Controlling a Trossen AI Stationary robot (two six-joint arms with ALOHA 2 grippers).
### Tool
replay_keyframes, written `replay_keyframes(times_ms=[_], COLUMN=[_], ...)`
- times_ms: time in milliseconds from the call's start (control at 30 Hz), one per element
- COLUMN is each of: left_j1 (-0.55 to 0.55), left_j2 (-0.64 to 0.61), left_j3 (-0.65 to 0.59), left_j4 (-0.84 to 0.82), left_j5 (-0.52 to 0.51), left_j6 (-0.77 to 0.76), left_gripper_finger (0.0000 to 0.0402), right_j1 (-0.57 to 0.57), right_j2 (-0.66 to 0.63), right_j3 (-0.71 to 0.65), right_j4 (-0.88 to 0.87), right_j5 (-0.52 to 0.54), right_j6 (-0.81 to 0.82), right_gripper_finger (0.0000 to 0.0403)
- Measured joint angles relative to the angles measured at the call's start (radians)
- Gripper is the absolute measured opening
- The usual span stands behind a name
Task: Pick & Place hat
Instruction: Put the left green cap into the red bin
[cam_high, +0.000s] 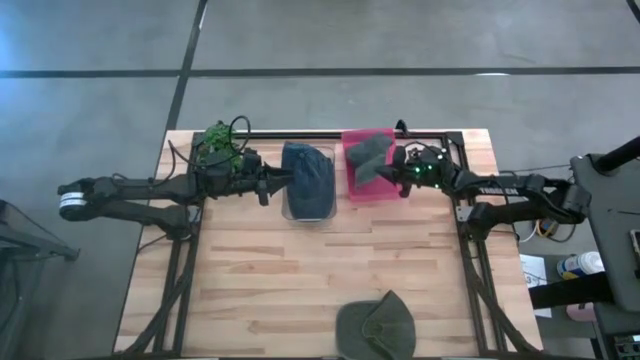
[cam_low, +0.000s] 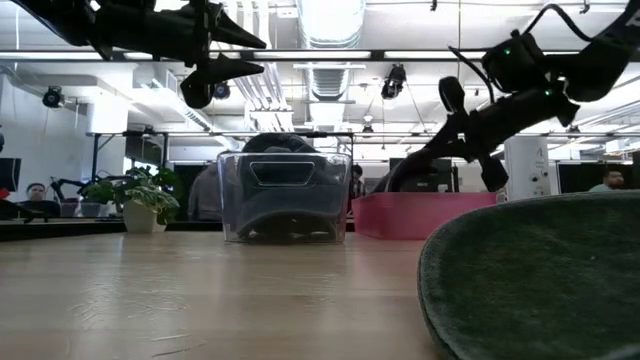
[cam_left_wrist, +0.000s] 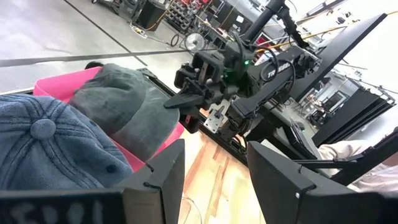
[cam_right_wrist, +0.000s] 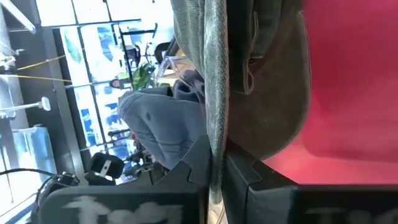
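Note:
A grey-green hat (cam_high: 366, 158) lies partly in the pink bin (cam_high: 352, 190) at the table's far side, and my right gripper (cam_high: 388, 173) is shut on it. The left wrist view shows that hat (cam_left_wrist: 124, 109) mounded above the pink bin's rim (cam_left_wrist: 59, 84). A blue denim hat (cam_high: 308, 175) fills the clear bin (cam_low: 285, 195) beside it. My left gripper (cam_high: 276, 186) hangs open just left of the clear bin and above it (cam_low: 205, 75). A third, olive hat (cam_high: 378, 325) lies flat at the table's near edge. My right gripper pinches a thin edge of the grey-green hat (cam_right_wrist: 216, 134) between its two fingers (cam_right_wrist: 193, 165), coming from the table's right side. The cloth runs along the fingers. The rest of the hat (cam_right_wrist: 267, 74) sags over the pink bin's inside (cam_right_wrist: 348, 93).
The two bins stand side by side at the far middle of the table. The olive hat (cam_low: 540, 280) fills the low view's near right. Bare wood (cam_high: 320, 265) lies between the bins and the near edge. People and a potted plant (cam_low: 135, 200) show in the room beyond.

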Motion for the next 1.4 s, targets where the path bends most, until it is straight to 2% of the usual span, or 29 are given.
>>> replay_keyframes(times_ms=[167,367,733,867,967,1100,1267,1333,1400], left_j1=[0.0,0.0,0.0,0.0,0.0,0.0,0.0,0.0,0.0], left_j2=[0.0,0.0,0.0,0.0,0.0,0.0,0.0,0.0,0.0], left_j3=[0.0,0.0,0.0,0.0,0.0,0.0,0.0,0.0,0.0], left_j4=[0.001,0.005,0.007,0.007,0.007,0.007,0.007,0.007,0.007], left_j5=[0.0,-0.003,-0.003,-0.003,-0.003,-0.003,-0.006,-0.011,-0.025], left_j6=[-0.015,-0.028,-0.06,-0.06,-0.06,-0.061,-0.074,-0.074,-0.074], left_gripper_finger=[0.0167,0.0167,0.0167,0.0167,0.0167,0.0167,0.0167,0.0167,0.0167], right_j1=[-0.005,-0.009,-0.015,-0.014,-0.014,-0.014,-0.015,-0.015,-0.015], right_j2=[-0.002,-0.013,-0.043,-0.069,-0.091,-0.097,-0.054,-0.024,0.006], right_j3=[-0.01,-0.006,-0.008,-0.007,0.037,0.161,0.355,0.408,0.432], right_j4=[-0.03,-0.184,-0.305,-0.329,-0.469,-0.704,-1.111,-1.19,-1.196], right_j5=[0.02,0.032,0.016,0.004,0.019,0.057,0.169,0.192,0.193], right_j6=[-0.011,-0.055,-0.123,-0.151,-0.202,-0.337,-0.521,-0.563,-0.591], right_gripper_finger=[0.0021,0.003,0.0149,0.0168,0.0165,0.0156,0.0153,0.0153,0.0152])
